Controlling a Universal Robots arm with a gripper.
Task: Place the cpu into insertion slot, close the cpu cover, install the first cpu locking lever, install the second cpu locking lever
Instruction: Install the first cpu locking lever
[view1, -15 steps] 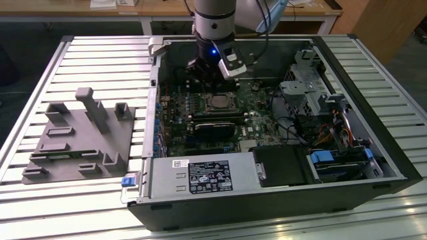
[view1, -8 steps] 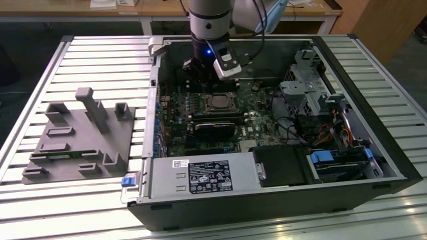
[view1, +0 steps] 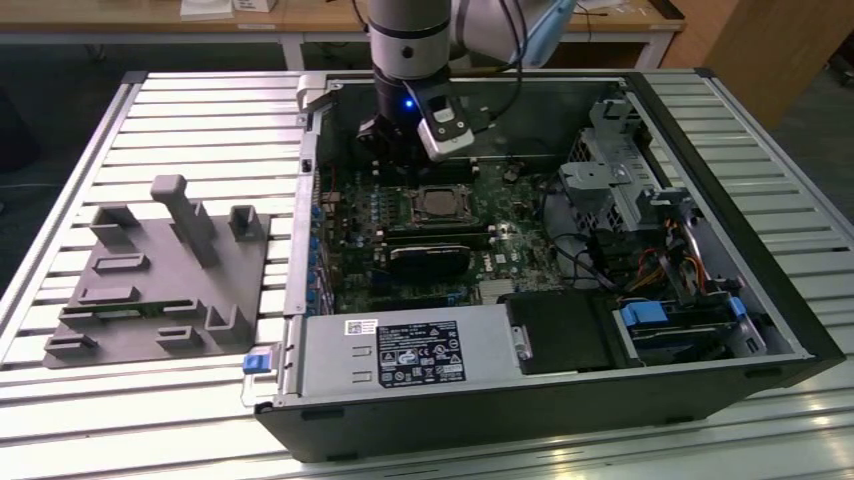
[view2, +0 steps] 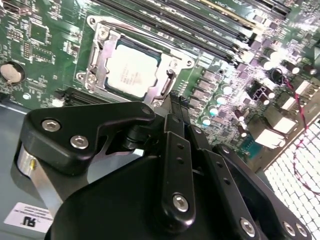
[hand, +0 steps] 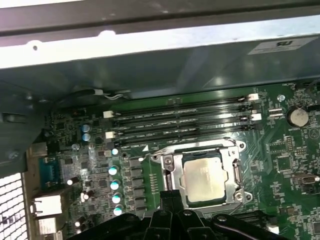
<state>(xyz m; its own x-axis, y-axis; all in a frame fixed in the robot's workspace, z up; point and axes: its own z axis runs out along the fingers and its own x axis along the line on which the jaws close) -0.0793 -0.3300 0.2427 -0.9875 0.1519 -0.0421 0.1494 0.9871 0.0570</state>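
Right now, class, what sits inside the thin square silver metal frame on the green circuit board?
The cpu, a flat square chip with a silvery-grey top, fills the central opening of the cpu cover. Whatever lies beneath the chip is covered and cannot be seen.

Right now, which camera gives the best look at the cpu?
The second wrist view: the cpu sits close and whole, its silvery top framed by the cpu cover. The first wrist view shows the cpu whole too, but farther off. In the exterior view the cpu is just a small grey square.
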